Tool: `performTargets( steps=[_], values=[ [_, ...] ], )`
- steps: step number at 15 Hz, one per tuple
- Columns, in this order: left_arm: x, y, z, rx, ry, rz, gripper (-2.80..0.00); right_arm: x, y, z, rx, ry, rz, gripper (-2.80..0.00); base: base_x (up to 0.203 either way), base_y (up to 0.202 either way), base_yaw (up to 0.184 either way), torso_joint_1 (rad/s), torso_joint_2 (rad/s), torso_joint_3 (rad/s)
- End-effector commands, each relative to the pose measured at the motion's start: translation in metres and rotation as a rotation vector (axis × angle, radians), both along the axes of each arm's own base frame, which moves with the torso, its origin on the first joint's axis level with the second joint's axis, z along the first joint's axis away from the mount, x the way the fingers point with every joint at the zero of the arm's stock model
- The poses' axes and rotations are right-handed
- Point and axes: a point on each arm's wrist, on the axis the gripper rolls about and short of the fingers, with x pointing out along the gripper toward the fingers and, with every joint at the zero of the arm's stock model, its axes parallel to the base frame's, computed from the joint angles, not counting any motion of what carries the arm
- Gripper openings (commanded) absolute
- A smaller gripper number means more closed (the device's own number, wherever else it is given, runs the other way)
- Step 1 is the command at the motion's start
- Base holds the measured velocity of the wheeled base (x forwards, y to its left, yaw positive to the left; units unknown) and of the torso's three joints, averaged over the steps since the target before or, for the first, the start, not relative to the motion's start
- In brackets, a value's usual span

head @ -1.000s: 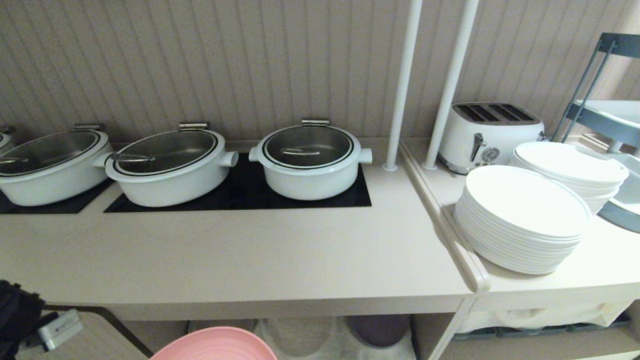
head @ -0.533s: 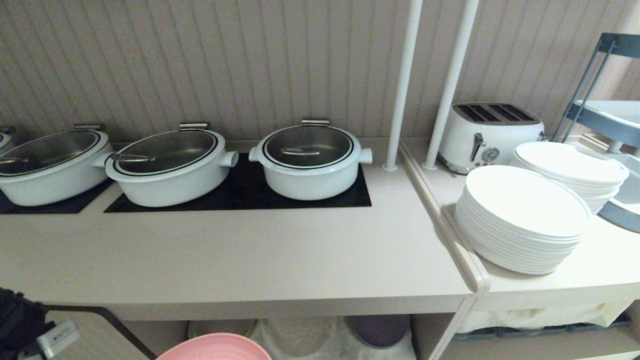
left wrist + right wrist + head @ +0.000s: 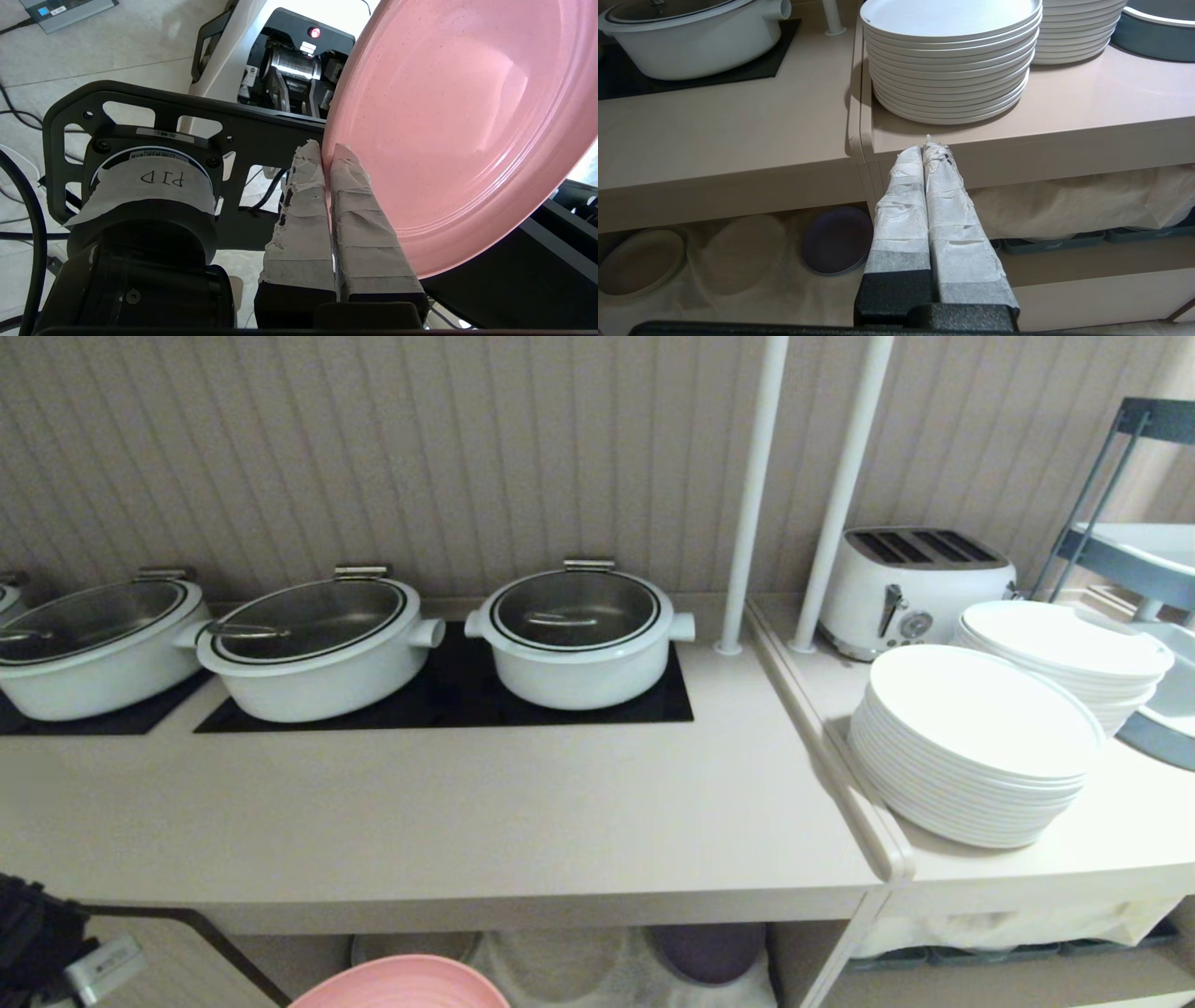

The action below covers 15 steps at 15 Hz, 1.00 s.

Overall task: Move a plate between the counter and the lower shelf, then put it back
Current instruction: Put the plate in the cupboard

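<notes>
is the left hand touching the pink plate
Touching. The left wrist view shows the left hand shut on the pink plate, its taped fingers pinching the rim.

Your head view looks down on the counter [image 3: 467,821]; the right wrist view shares its near edge, lower.

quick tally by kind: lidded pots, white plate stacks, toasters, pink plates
lidded pots: 4
white plate stacks: 2
toaster: 1
pink plate: 1
total: 8
</notes>
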Motion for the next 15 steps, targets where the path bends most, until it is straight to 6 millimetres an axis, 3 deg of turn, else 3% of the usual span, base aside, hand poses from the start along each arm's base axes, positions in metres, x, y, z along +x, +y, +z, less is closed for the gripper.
performTargets(
  steps=[1, 15],
  values=[
    [0.0, 0.0, -0.0003, 0.001, 0.007, 0.004, -2.8, 0.0, 0.0, 0.0, 0.0, 0.0, 0.0, -2.8, 0.0, 0.0, 0.0, 0.0, 0.0, 0.0],
    [-0.0017, 0.0005, -0.0031, 0.003, 0.018, 0.005, -2.8, 0.0, 0.0, 0.0001, 0.002, -0.002, 0.0, -2.8, 0.0, 0.0, 0.0, 0.0, 0.0, 0.0]
  ],
)
